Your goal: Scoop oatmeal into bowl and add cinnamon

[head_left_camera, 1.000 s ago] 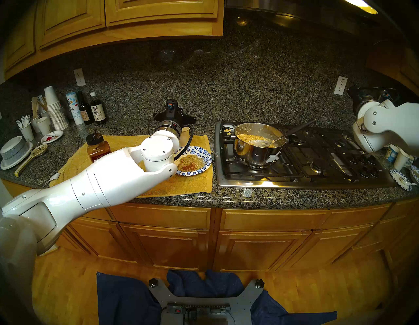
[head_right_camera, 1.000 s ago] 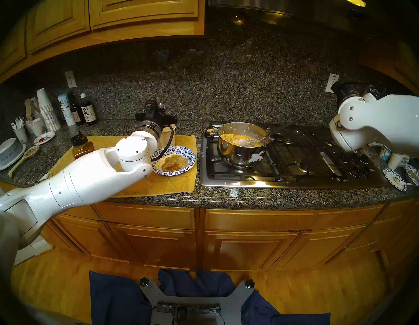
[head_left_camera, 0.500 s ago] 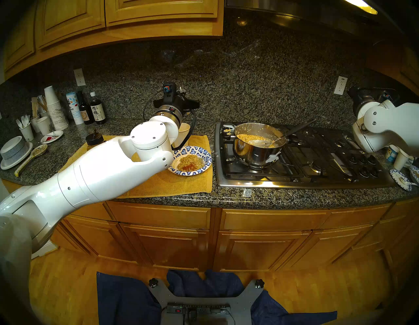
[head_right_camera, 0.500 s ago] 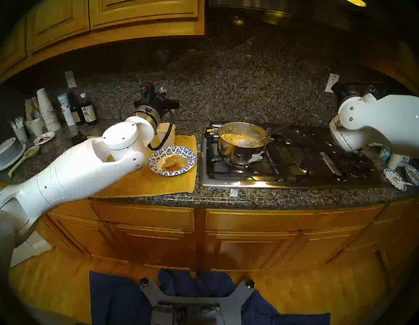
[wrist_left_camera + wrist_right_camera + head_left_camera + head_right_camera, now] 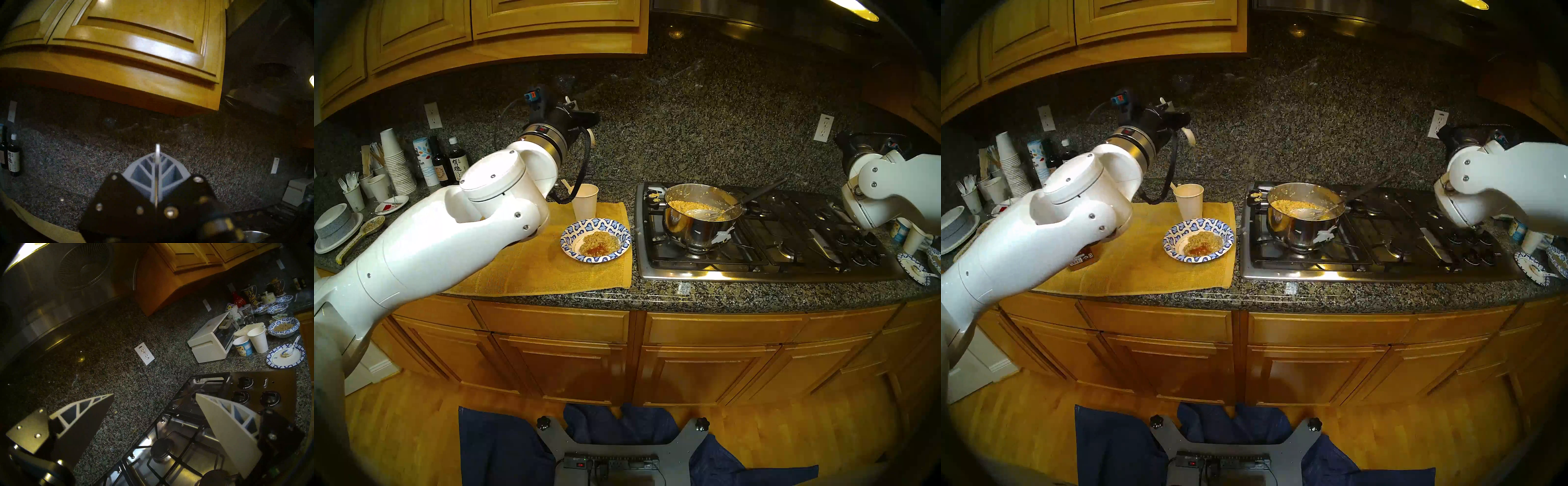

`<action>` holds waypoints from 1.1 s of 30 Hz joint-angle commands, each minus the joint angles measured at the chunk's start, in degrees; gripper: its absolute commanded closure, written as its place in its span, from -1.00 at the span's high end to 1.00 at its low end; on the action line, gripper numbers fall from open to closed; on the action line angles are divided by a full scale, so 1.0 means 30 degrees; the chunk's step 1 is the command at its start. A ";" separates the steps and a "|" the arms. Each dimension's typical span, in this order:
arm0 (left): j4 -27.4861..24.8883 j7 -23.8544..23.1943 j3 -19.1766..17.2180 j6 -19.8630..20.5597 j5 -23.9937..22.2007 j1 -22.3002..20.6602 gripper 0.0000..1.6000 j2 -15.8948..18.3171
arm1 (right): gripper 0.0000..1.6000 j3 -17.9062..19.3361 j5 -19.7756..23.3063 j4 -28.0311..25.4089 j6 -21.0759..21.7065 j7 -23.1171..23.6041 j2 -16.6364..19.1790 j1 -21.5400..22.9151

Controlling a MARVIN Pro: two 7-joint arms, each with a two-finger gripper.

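Tan oatmeal (image 5: 598, 242) sits heaped in the blue-and-white paper bowl (image 5: 572, 234) on your yellow cloth (image 5: 551, 278), with a red-brown patch of powder on its near side. More of it fills the steel pot (image 5: 697, 224) on the stove (image 5: 789, 258) to the right, where a ladle (image 5: 704, 213) rests inside. A white paper cup (image 5: 584, 201) stands just behind the bowl, at the cloth's back edge. Only the lower corner of the cinnamon jar (image 5: 1081, 259) shows you, under the left arm at the cloth's left side.

Your left gripper (image 5: 157, 162) is raised against the granite backsplash, well above the counter, its fingers pressed together on a thin white spoon handle (image 5: 157, 151); the spoon's bowl end shows below the hand in the head view. Your right gripper (image 5: 154, 412) hovers over the stove's right side with its jaws spread wide and nothing between them.
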 commanded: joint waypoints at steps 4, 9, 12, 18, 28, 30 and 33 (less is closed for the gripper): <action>-0.3269 0.0494 -0.1785 -0.0338 -0.2974 0.0830 -1.00 0.2916 | 1.00 0.0317 -0.0063 0.0206 0.0002 -0.0448 -0.0164 0.0485; -0.4917 0.0877 -0.2138 -0.0412 -0.4868 0.1701 -1.00 0.4226 | 1.00 0.0323 -0.0019 0.0207 0.0002 -0.0491 -0.0189 0.0504; -0.5809 0.1117 -0.2518 -0.0558 -0.6141 0.2214 -1.00 0.4916 | 1.00 0.0333 -0.0007 0.0206 0.0002 -0.0549 -0.0205 0.0520; -0.6954 0.1447 -0.3142 -0.0924 -0.8493 0.3097 -1.00 0.6187 | 1.00 0.0355 -0.0012 0.0204 0.0002 -0.0665 -0.0233 0.0538; -0.6954 0.0844 -0.3153 -0.1127 -1.1762 0.4718 -1.00 0.8561 | 1.00 0.0418 -0.0131 0.0190 0.0002 -0.0988 -0.0267 0.0559; -0.6954 0.0529 -0.3120 -0.1000 -1.2101 0.4961 -1.00 0.8856 | 1.00 0.0437 -0.0174 0.0186 0.0002 -0.1076 -0.0269 0.0560; -0.6954 -0.0226 -0.3049 -0.0977 -1.2503 0.5281 -1.00 0.9192 | 1.00 0.0467 -0.0252 0.0180 0.0002 -0.1203 -0.0264 0.0558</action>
